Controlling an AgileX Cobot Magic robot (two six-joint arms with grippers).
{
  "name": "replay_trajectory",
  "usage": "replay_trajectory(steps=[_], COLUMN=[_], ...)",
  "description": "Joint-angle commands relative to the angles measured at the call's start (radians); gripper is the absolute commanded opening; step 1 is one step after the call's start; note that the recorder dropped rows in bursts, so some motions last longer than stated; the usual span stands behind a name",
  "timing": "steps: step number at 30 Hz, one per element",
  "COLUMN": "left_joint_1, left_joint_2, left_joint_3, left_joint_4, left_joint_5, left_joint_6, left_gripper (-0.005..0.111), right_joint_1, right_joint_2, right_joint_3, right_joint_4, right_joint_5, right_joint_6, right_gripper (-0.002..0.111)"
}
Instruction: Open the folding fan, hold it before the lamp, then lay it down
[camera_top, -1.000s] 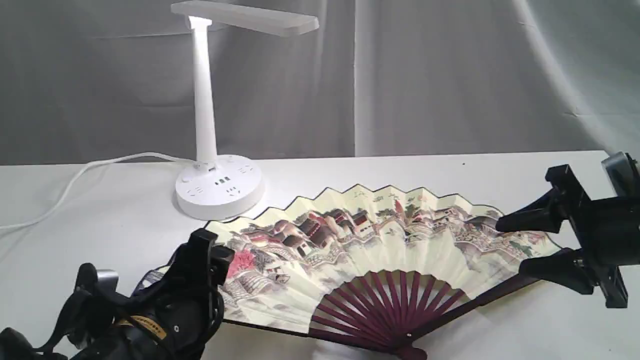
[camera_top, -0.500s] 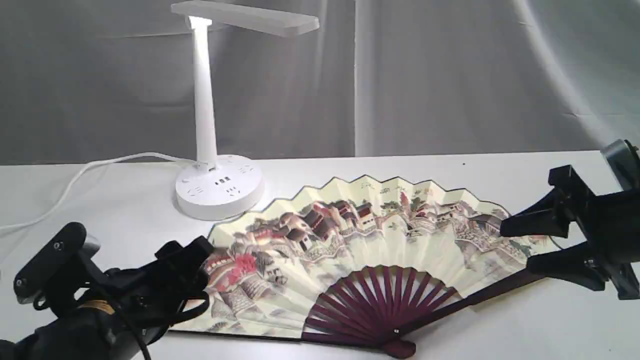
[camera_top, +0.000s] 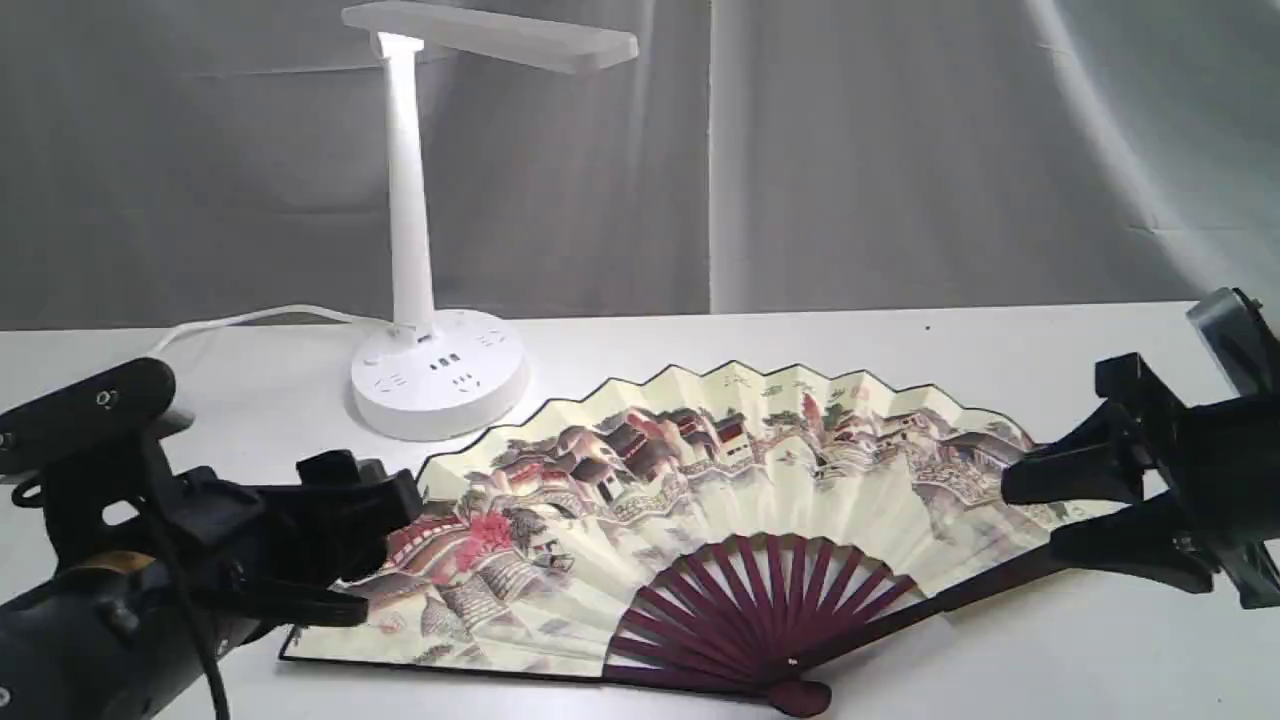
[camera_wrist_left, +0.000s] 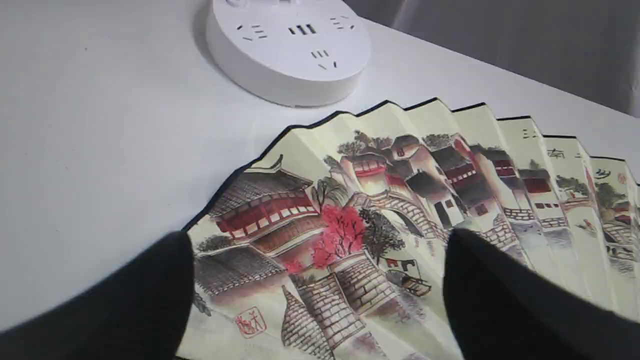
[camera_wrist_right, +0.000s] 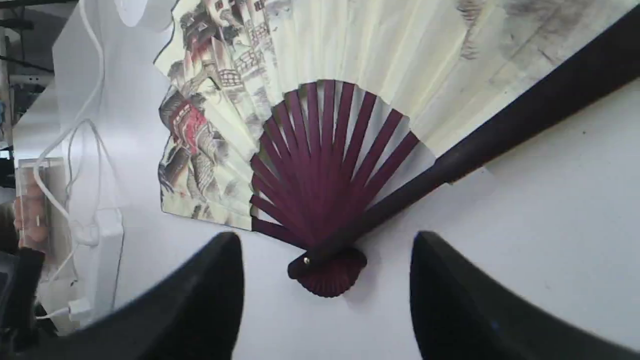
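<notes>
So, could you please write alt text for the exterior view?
An opened, painted folding fan lies on a table, the open left claw and open right claw at its ends. A white lamp stands behind its left end.

The folding fan (camera_top: 760, 500) lies spread flat on the table (camera_top: 1000, 350)! Left gripper (camera_top: 390, 556) gapes at one end, right gripper (camera_top: 1030, 518) at the other, and the lamp (camera_top: 440, 385) stands beyond the left gripper.

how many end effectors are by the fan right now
2. The left end effector is at the left end of the fan; the right end effector is at its right end, by the guard. Both are open.
</notes>
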Motion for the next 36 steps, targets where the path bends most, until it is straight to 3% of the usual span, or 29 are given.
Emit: replay_trajectory(steps=[1,6,10,16,20,27,32,36], left_joint_1=[0.001,0.001,0.011,0.17,0.316,0.547,0.643,0.674], left_joint_2=[-0.034,-0.042,-0.042,-0.042,-0.042,-0.042,-0.042,-0.042], left_joint_3=[-0.005,-0.005,-0.027,-0.085,-0.109,-0.171,-0.249,-0.311], left_joint_4=[-0.084,-0.114,-0.114,-0.103,0.049,0.347,0.711,0.922], left_joint_5=[0.037,0.174,0.274,0.597,0.819,1.038,1.155,1.242], left_joint_6=[0.034,0.039,0.153,0.215,0.213,0.057,-0.213,-0.359], left_gripper=[0.067,0.054,0.044,0.018,0.0,0.0,0.0,0.0], right_joint_1=[0.035,0.107,0.13,0.13,0.132,0.226,0.277,0.289], right_joint_2=[-0.036,-0.097,-0.129,-0.153,-0.163,-0.165,-0.165,-0.165], right_joint_3=[-0.002,-0.005,-0.005,-0.005,-0.005,-0.005,-0.015,-0.094], right_joint_4=[-0.059,-0.151,-0.254,-0.332,-0.362,-0.513,-0.695,-0.925], right_joint_5=[-0.024,-0.107,-0.151,-0.164,-0.172,-0.246,-0.289,-0.229], right_joint_6=[-0.017,-0.01,0.064,0.111,0.119,0.173,0.329,0.562], right_gripper=[0.049,0.044,0.04,0.033,0.026,0.01,0.01,0.01])
